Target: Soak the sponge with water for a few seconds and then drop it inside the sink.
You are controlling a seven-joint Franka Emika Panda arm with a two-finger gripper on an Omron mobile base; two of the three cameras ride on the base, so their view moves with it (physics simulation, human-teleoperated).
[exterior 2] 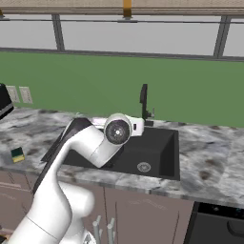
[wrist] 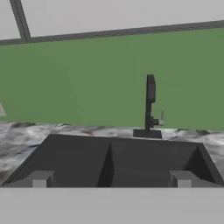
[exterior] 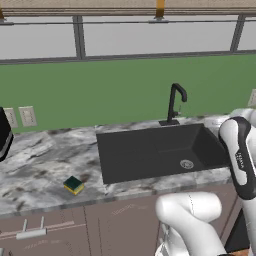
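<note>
While spread wide and holding nothing, claw (wrist: 111, 179) over sink's (wrist: 78, 162) near edge; sponge (exterior: 74, 185) by counter (exterior: 40, 170) front.

1 sponge (exterior: 74, 185), 1 sink (exterior: 150, 150), 1 faucet (exterior: 175, 102), 2 wall outlets (exterior: 27, 116).

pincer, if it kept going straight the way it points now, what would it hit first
Probably the green wall behind the sink: the open pincer looks across the dark basin toward the black faucet and green wall. Depth is unclear, so it could reach the faucet rather than the green wall.
</note>
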